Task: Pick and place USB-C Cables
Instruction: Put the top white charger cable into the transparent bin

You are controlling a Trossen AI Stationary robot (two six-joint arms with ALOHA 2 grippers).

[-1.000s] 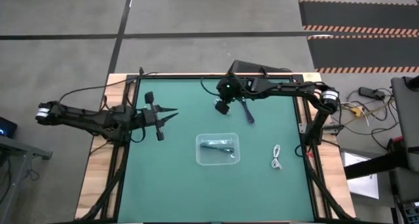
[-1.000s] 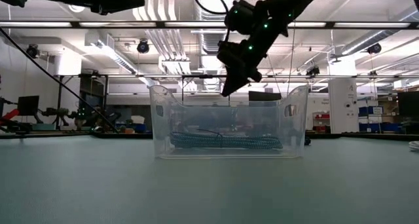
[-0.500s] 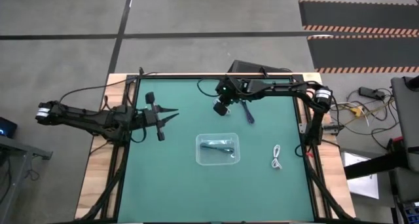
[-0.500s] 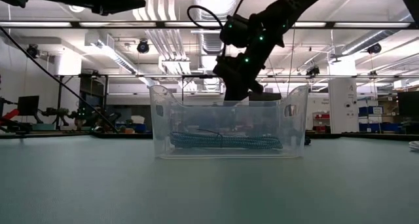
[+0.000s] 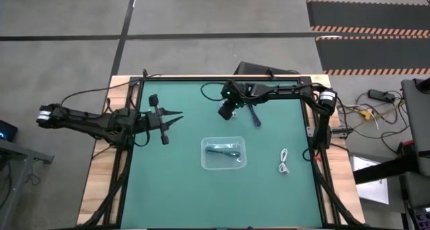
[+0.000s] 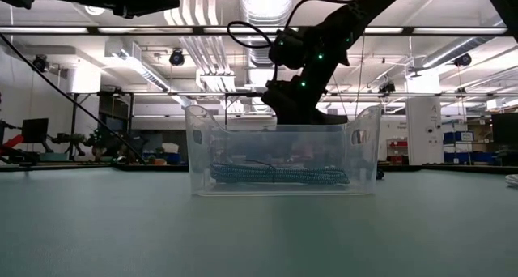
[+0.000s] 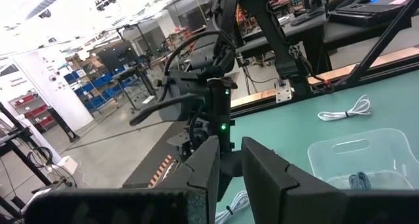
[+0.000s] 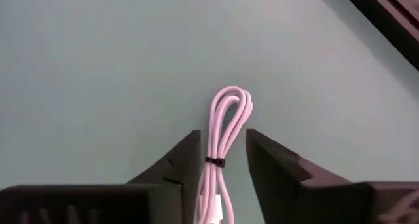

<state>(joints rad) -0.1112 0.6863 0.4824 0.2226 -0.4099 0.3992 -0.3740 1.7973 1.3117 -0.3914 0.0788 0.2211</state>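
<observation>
Right gripper (image 8: 222, 160), fingers parted, straddles a tied white cable (image 8: 222, 145) lying on the mat at the table's far side. A sound grasp likely needs the fingers lowered evenly about the tie before closing. Nearer, mid-table, the tray (image 5: 205, 156) holds a dark cable (image 5: 223, 150); another white cable (image 5: 283, 161) lies right of it. Left gripper (image 5: 176, 113) waits, holding nothing.

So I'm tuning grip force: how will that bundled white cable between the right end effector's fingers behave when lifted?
The white cable is probably light and floppy: thin strands folded into a loop. The dark tie should keep the strands together, though the loop end may sag. The right end effector straddles it, open, near the tie, so a gentle pinch likely suffices.
</observation>
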